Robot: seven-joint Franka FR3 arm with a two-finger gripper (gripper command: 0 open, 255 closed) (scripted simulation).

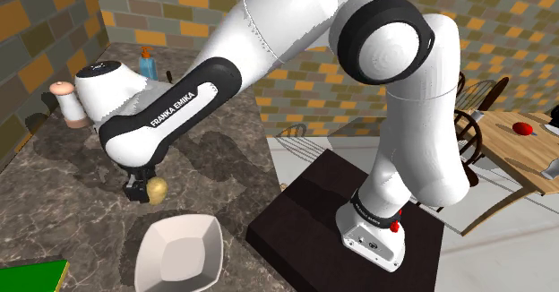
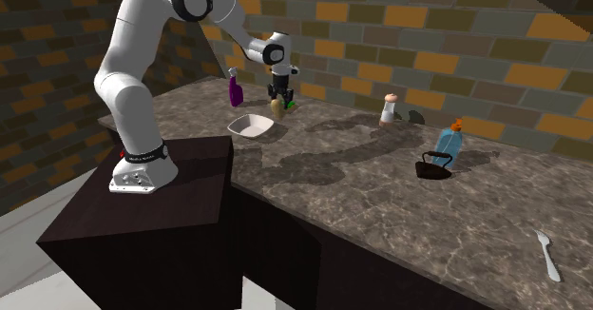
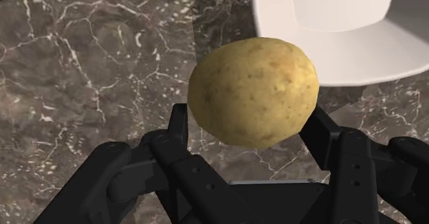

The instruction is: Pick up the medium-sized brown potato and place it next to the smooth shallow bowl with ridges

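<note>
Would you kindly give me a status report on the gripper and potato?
Gripper shut on potato. Potato just short of white bowl, apart from it. Purple bottle near bowl, not between them.

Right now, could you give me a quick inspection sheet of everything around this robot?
Surface: dark marbled counter.
Job's things: yellow-brown potato; white shallow bowl close beside it.
Clutter: purple bottle, blue bottle, shaker, black iron-like item, pale utensil, green item.
Grippers: fingers shut on the potato, one on each side.
Cables: nothing seen.
Surroundings: orange-and-grey brick walls; wooden table beyond the stand.
</note>
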